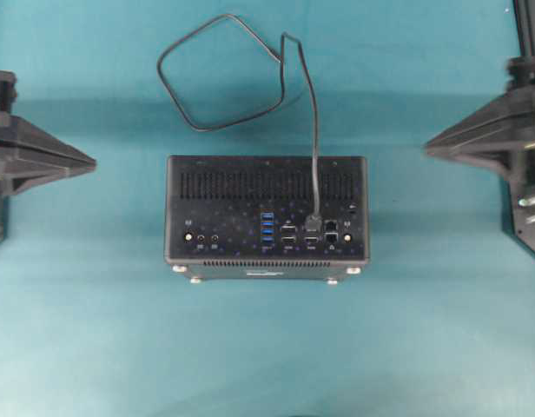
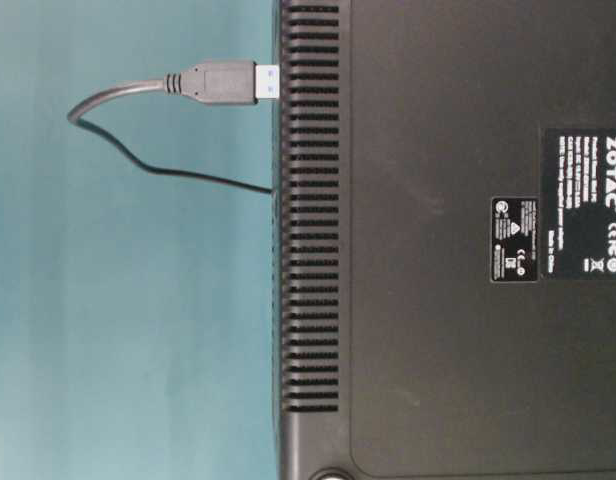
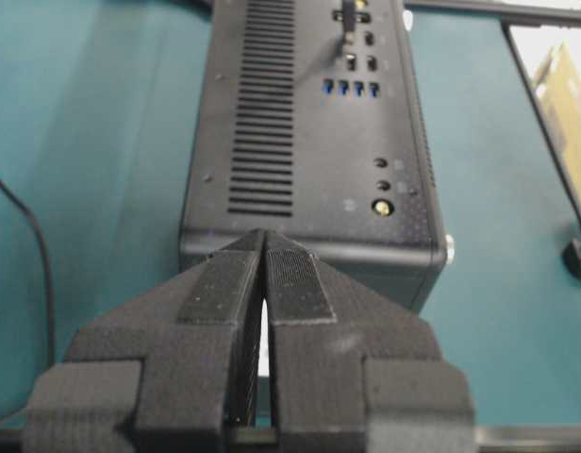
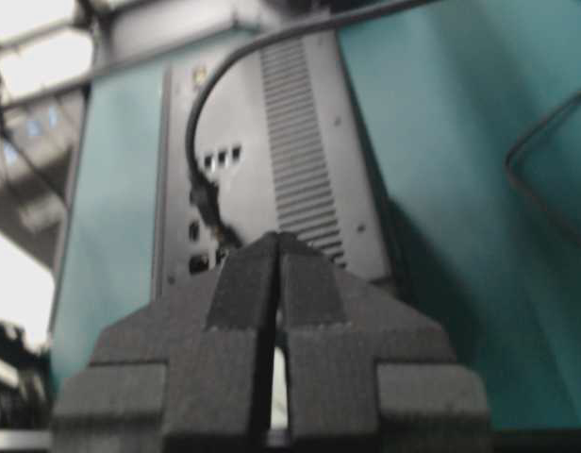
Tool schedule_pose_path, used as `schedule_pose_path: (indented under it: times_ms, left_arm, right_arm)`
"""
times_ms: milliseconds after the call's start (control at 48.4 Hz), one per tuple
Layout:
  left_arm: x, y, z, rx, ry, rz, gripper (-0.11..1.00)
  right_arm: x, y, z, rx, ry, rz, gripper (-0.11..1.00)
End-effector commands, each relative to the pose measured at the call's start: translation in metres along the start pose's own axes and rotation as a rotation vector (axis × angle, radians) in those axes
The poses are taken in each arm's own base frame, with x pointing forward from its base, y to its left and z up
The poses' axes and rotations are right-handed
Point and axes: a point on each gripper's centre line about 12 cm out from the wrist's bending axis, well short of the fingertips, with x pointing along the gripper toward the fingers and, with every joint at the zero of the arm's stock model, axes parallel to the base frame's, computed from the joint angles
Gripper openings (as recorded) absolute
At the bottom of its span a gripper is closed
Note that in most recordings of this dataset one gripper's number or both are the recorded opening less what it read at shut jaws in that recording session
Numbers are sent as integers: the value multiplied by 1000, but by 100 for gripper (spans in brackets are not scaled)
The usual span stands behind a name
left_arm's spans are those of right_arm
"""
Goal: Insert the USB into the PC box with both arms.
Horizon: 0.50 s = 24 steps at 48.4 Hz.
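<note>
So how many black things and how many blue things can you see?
Black box: 1
Black cable: 1
Black robot hands, left hand and right hand: 2
Blue sockets: 4
Total: 8

PC box [image 2: 458, 240] cropped, label print [image 2: 600, 232] partly legible
</note>
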Motion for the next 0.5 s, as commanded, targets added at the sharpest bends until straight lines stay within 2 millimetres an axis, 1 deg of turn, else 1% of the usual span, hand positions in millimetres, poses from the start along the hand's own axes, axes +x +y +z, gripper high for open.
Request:
schedule_pose_path:
  times_ms: [0, 83, 186, 310, 393, 476]
  left_arm:
    - [5, -1, 12, 11, -12, -1, 0]
    - [8, -1, 12, 24, 2, -2, 0]
    - [8, -1, 17, 34, -5, -2, 0]
    - [7, -1, 18, 54, -9, -1, 0]
    - [7, -1, 16, 57, -5, -1, 0]
    - [7, -1, 16, 59, -5, -1, 0]
  right_arm:
    - [13, 9, 14, -7, 77, -10, 2]
    - [20, 13, 20, -11, 125, -22, 3]
    - [26, 23, 32, -23, 165, -16, 5]
    - [35, 32, 33, -39, 251, -22, 10]
    - [45, 34, 32, -45, 311, -38, 17]
    - [54, 36, 35, -48, 336, -45, 30]
